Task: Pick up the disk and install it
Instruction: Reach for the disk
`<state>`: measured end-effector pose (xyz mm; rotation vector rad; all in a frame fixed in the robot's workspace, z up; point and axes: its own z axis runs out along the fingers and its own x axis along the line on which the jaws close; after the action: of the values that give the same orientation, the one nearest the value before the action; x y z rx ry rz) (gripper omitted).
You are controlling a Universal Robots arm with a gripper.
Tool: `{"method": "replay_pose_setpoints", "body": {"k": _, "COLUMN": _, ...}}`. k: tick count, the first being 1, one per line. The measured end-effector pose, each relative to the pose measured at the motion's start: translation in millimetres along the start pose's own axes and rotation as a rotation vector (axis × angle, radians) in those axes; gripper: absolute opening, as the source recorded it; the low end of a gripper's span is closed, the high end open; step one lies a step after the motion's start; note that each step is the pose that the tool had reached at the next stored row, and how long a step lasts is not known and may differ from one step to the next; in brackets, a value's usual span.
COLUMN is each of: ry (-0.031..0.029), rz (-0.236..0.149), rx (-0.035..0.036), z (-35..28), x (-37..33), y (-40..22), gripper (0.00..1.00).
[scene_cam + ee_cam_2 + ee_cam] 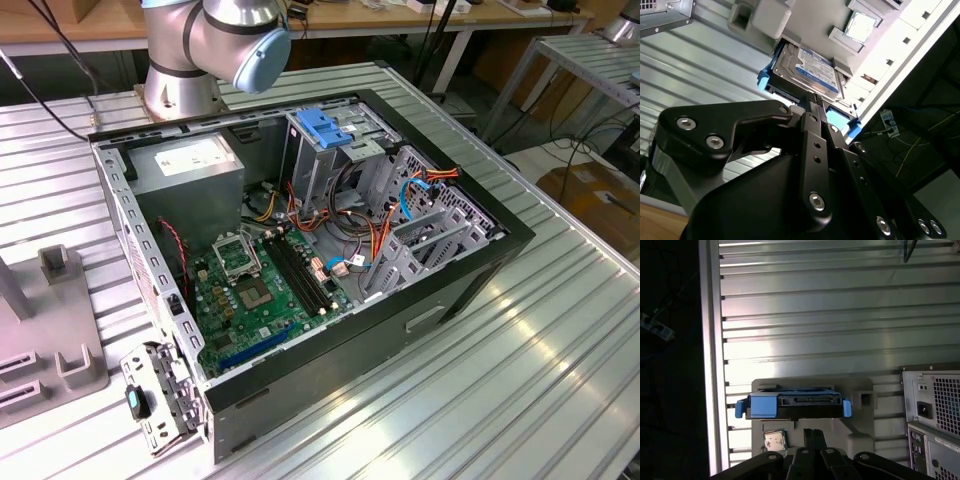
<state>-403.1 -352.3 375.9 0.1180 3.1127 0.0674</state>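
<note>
- The ribbed metal table carries everything; in the first wrist view its grooves run across to a bright edge rail, with dark floor beyond.
- The open computer case lies on its side in the exterior view, showing a green motherboard, a grey power supply box with a plain white sticker, and a blue latch piece on top of the drive cage.
- The arm's grey base stands behind the case in the exterior view; a pale blue joint cap sits above the case's far wall.
- A grey holder rests on the table near its edge; the perforated back of the case stands just beside it in the first wrist view.
- The gripper is black; its fingers are drawn together with no gap visible; they grasp nothing; the tips hover well above the disk.
- The disk stands on edge in the grey holder, label facing sideways, blue frame along its edges; it is not in the case.
- A small square chip sits in a holder pocket just beside the disk.
</note>
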Motion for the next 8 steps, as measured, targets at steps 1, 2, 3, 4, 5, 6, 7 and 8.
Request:
{"method": "replay_pose_setpoints", "body": {"k": 1, "ry": 0.0001, "rz": 0.0, "rx": 0.0001, "z": 1.4, "x": 0.4, "y": 0.8, "gripper": 0.11}}
{"method": "replay_pose_setpoints", "body": {"k": 2, "ry": -0.0001, "rz": 0.0, "rx": 0.0, "z": 3.5, "x": 1.2, "y": 2.0, "gripper": 0.11}}
{"method": "replay_pose_setpoints", "body": {"k": 3, "ry": -0.0003, "rz": 0.0, "rx": -0.0002, "z": 4.8, "x": 2.4, "y": 3.0, "gripper": 0.11}}
{"method": "replay_pose_setpoints", "body": {"k": 4, "ry": -0.0002, "rz": 0.0, "rx": -0.0001, "z": 5.5, "x": 3.5, "y": 3.7, "gripper": 0.11}}
{"method": "replay_pose_setpoints", "body": {"k": 5, "ry": -0.0002, "rz": 0.0, "rx": -0.0001, "z": 7.3, "x": 7.0, "y": 6.0, "gripper": 0.11}}
{"method": "replay_pose_setpoints", "body": {"k": 6, "ry": -0.0001, "rz": 0.0, "rx": 0.0, "z": 8.5, "x": 9.6, "y": 7.9, "gripper": 0.11}}
{"method": "replay_pose_setpoints", "body": {"k": 7, "ry": 0.0, "rz": 0.0, "rx": 0.0001, "z": 9.4, "x": 11.0, "y": 9.2, "gripper": 0.11}}
{"method": "replay_pose_setpoints", "body": {"k": 8, "ry": 0.0001, "rz": 0.0, "rx": 0.0001, "z": 10.1, "x": 11.4, "y": 10.2, "gripper": 0.11}}
